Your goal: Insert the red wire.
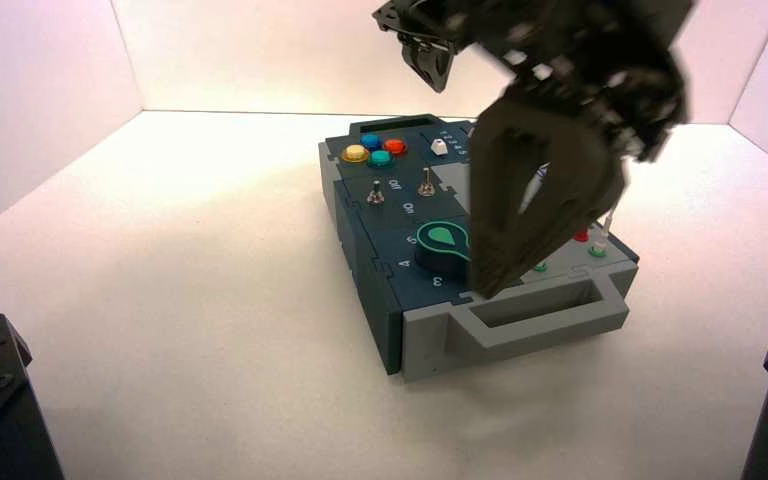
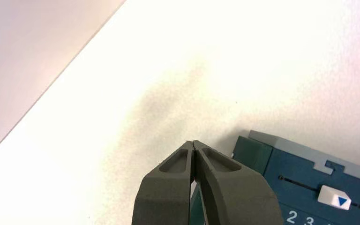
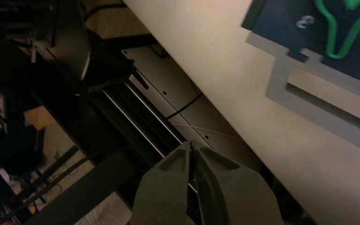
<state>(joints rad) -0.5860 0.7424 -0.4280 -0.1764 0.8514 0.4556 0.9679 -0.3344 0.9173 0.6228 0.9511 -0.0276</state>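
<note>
My right gripper [image 1: 487,288] hangs shut and empty over the near end of the box [image 1: 380,290], beside the dark knob [image 1: 438,252]. In the right wrist view its fingertips [image 3: 191,144] meet with nothing between them, and the box's grey handle [image 3: 309,112] lies off to one side. Of the red wire only a small red bit [image 1: 581,236] shows past the right arm, near two green sockets [image 1: 597,251]. My left gripper [image 1: 430,72] is shut and empty, raised beyond the box's far end, near a slider with a white handle [image 2: 334,198].
Yellow, blue, red and green buttons [image 1: 374,150] and two toggle switches [image 1: 375,193] sit on the box's left half. A thin white wire [image 1: 610,218] rises at the right near corner. White walls close the table's back and sides. Dark arm bases stand at both near corners.
</note>
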